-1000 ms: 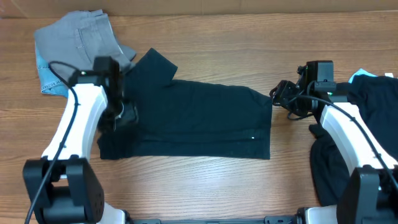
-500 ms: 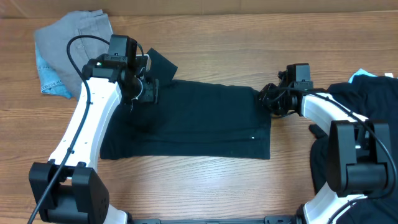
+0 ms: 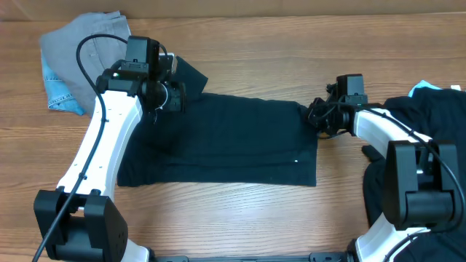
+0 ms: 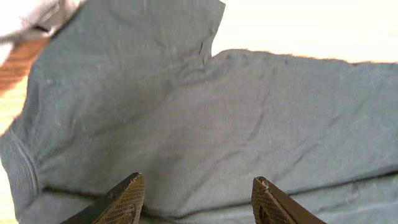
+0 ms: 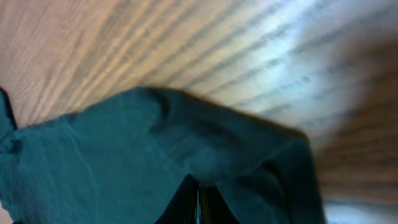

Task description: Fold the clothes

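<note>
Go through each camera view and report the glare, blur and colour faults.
Overhead: evenly lit and sharp, though the dark shirt is nearly featureless black. Left wrist: table blown out to white, shirt washed grey, wrinkles blurred. Right wrist: soft throughout, wood grain smeared, pale glare upper right, shirt tinted teal.
</note>
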Tool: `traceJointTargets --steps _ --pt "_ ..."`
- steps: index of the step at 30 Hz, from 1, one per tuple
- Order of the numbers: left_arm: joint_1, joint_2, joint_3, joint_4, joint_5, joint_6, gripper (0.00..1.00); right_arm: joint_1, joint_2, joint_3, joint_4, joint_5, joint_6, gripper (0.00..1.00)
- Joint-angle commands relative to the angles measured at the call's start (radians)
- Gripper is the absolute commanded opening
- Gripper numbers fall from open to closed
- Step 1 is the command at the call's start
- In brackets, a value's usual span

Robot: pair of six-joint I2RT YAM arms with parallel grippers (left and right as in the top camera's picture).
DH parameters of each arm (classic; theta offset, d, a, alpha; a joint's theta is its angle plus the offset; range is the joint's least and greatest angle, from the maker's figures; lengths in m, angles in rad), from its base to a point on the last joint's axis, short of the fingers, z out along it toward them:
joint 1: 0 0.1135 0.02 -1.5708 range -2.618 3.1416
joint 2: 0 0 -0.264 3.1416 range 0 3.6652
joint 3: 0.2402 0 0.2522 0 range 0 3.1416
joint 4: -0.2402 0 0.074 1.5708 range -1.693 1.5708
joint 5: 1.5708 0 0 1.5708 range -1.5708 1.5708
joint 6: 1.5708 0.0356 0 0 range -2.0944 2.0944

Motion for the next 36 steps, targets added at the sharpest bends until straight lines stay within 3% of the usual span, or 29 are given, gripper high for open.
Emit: traceJointTargets --steps 1,11,15,23,29,32,35,36 --pt "0.0 0.021 0.025 0.032 0.008 0.035 0.57 -0.014 -0.02 0.044 -0.029 -0.005 -0.004 0.04" --pt "0.001 0.231 0.072 0.211 0.011 0.041 0.57 -0.013 -0.104 0.14 -0.256 0.018 -0.049 0.04" --pt "0.001 0.33 0.109 0.299 0.004 0.029 0.67 -0.013 -0.115 0.143 -0.297 0.017 -0.048 0.04" --pt "0.0 0.488 0.113 0.523 0.001 0.003 0.71 -0.013 -0.115 0.143 -0.334 0.018 -0.072 0.04" --pt "-0.005 0.558 0.113 0.594 -0.049 0.003 0.51 -0.013 -0.115 0.143 -0.356 0.018 -0.075 0.04" --pt "-0.005 0.571 0.113 0.591 -0.06 0.002 0.33 -0.013 -0.115 0.143 -0.364 0.018 -0.076 0.04" --pt "-0.005 0.569 0.114 0.581 -0.06 -0.01 0.04 -0.013 -0.115 0.143 -0.367 0.018 -0.088 0.04" --pt "-0.005 0.565 0.114 0.571 -0.06 -0.018 0.04 -0.013 -0.115 0.143 -0.366 0.019 -0.097 0.04"
